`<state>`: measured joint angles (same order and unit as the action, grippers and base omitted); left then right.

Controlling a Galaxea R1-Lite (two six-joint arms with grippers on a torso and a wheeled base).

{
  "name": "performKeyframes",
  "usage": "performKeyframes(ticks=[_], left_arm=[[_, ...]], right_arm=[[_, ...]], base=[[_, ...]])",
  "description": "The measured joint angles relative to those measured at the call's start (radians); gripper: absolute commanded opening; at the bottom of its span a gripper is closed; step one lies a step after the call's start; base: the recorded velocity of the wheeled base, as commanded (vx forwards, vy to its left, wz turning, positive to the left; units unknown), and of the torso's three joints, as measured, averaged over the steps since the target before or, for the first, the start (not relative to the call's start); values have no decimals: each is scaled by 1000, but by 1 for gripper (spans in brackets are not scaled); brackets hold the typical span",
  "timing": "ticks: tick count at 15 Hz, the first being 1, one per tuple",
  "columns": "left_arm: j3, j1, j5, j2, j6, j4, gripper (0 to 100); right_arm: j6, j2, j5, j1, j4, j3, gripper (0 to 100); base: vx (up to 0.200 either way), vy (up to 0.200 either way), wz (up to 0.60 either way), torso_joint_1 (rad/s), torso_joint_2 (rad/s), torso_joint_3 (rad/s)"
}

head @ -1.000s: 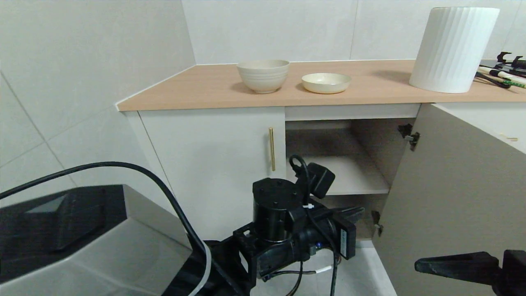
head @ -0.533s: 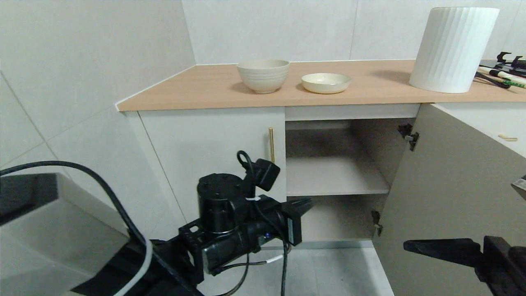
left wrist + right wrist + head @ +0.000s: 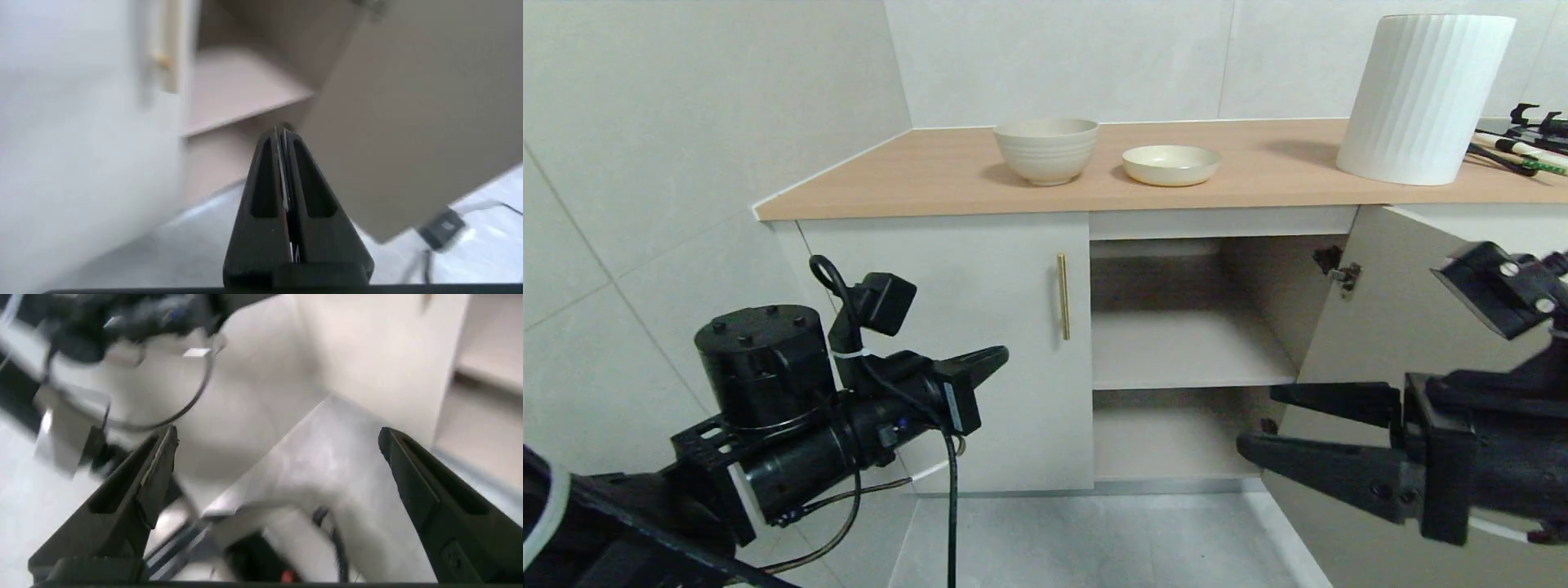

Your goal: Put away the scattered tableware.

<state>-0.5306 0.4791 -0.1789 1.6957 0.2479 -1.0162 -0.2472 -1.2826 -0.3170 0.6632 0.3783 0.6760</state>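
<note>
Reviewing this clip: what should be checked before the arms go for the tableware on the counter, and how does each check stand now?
1. ok: cabinet door is swung open and the shelf is exposed.
2. ok: bowl stands upright on the countertop.
3. ok: shallow dish sits to the right of the bowl, not touching it.
4. ok: right gripper is open and holds nothing.
5. not ok: left gripper is shut, so it is not ready to grasp.
6. not ok: both grippers are low, in front of the cabinet and below the countertop.

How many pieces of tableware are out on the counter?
2: a deep bowl on the wooden counter, and a shallow dish just to its right. The ribbed container may hide more.
</note>
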Motion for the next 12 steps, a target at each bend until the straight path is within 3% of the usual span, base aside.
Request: performKeyframes(ticks=[2, 3, 4, 5, 7, 10, 12], left_arm=[[-27, -40, -3, -75, -40, 250, 0], [-60, -55, -11, -116, -51, 407, 0], [-110, -72, -37, -164, -58, 547, 100], [-154, -92, -88, -206, -60, 627, 100], [-195, -143, -265, -271, -58, 695, 100], [-207, -179, -300, -311, -14, 703, 100], [-209, -184, -301, -327, 7, 679, 100]], right_arm=[[7, -90, 39, -34, -26, 103, 100], [10, -136, 110, -48, -36, 153, 100], [10, -178, 178, -59, -43, 190, 100], [10, -205, 196, -66, -44, 209, 100], [6, -231, 204, -75, -47, 217, 100], [5, -223, 225, -84, -84, 204, 100], [6, -210, 262, -85, -213, 223, 100]], base=[[0, 0, 0, 0, 0, 0], [0, 0, 0, 0, 0, 0], [0, 0, 0, 0, 0, 0], [0, 0, 0, 0, 0, 0], [0, 0, 0, 0, 0, 0], [0, 0, 0, 0, 0, 0], [0, 0, 0, 0, 0, 0]])
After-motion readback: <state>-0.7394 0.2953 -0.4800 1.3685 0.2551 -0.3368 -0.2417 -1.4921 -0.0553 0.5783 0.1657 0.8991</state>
